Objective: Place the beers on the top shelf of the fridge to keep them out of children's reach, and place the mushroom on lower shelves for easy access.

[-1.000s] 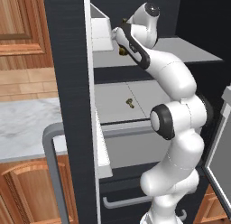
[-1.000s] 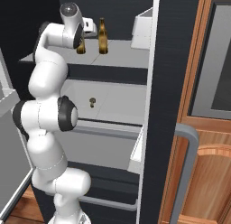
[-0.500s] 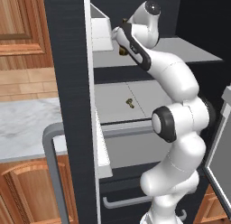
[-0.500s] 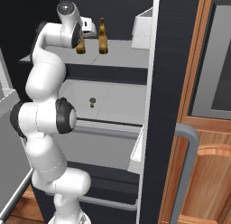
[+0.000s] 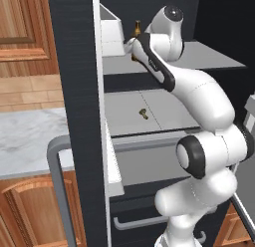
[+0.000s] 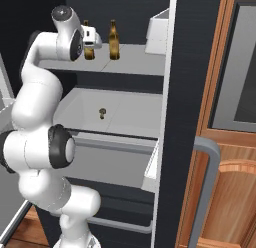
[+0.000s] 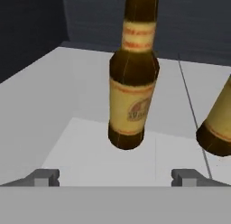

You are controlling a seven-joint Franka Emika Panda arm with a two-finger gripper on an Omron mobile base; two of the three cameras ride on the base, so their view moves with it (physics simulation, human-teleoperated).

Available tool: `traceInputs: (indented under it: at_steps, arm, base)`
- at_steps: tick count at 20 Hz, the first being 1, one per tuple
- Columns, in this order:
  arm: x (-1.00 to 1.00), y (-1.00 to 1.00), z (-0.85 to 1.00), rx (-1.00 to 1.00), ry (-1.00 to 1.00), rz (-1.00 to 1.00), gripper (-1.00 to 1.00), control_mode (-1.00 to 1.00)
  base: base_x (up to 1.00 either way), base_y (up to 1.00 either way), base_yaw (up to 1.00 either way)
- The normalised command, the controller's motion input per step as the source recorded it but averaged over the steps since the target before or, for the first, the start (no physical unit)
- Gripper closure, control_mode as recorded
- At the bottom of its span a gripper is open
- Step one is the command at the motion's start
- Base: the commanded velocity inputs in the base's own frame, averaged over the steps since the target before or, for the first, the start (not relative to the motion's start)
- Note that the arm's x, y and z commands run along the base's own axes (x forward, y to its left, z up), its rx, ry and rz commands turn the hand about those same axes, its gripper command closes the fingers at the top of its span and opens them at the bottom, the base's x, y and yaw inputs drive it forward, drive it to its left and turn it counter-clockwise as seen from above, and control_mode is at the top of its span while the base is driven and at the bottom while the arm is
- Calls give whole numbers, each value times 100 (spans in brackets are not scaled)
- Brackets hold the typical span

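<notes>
Two beers stand upright on the top shelf (image 6: pixel 135 59) of the fridge (image 6: pixel 187 92): one (image 6: pixel 114 40) free, the other (image 6: pixel 88 51) partly behind my hand. In the hand view the nearer beer (image 7: pixel 133 78) stands just beyond my fingertips (image 7: pixel 45 177), and the second beer (image 7: pixel 219 123) sits at the right edge. My gripper (image 7: pixel 116 178) is open with nothing between its tips; it hovers at the shelf's front (image 6: pixel 95 42). The mushroom (image 6: pixel 102 112) lies on the lower shelf (image 6: pixel 135 112), also seen as the mushroom (image 5: pixel 143 113) from the left.
A white bin (image 6: pixel 157 34) sits on the open door's inside, right of the top shelf, seen as the bin (image 5: pixel 110 34) from the left. The open door's edge (image 5: pixel 74 91) carries a grey tubular handle (image 5: pixel 57 181). Wooden cabinets (image 6: pixel 235 142) flank the fridge. A drawer handle (image 5: pixel 139 222) runs below.
My elbow has sunk and the hand has eased slightly down and back from the nearer beer. Both beers and the mushroom stay put.
</notes>
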Motion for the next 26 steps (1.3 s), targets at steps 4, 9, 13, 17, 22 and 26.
traceInputs:
  at_steps: [4, 9, 13, 17, 22, 26]
  arm:
    - [-89, -27, -59, 0, -4, -4, -100, -100]
    - [-100, -46, -48, 0, -2, -5, -100, -100]
    - [-100, -50, -30, 0, -1, -1, -100, -100]
    - [-100, -44, -19, 0, 0, 0, -100, -100]
    - [-100, -22, -18, 0, 1, 0, -100, -100]
    - [-95, -10, -22, 0, 1, 1, -100, -100]
  base:
    - [0, 0, 0]
    - [0, 0, 0]
    - [0, 0, 0]
    - [0, 0, 0]
    - [0, 0, 0]
    - [0, 0, 0]
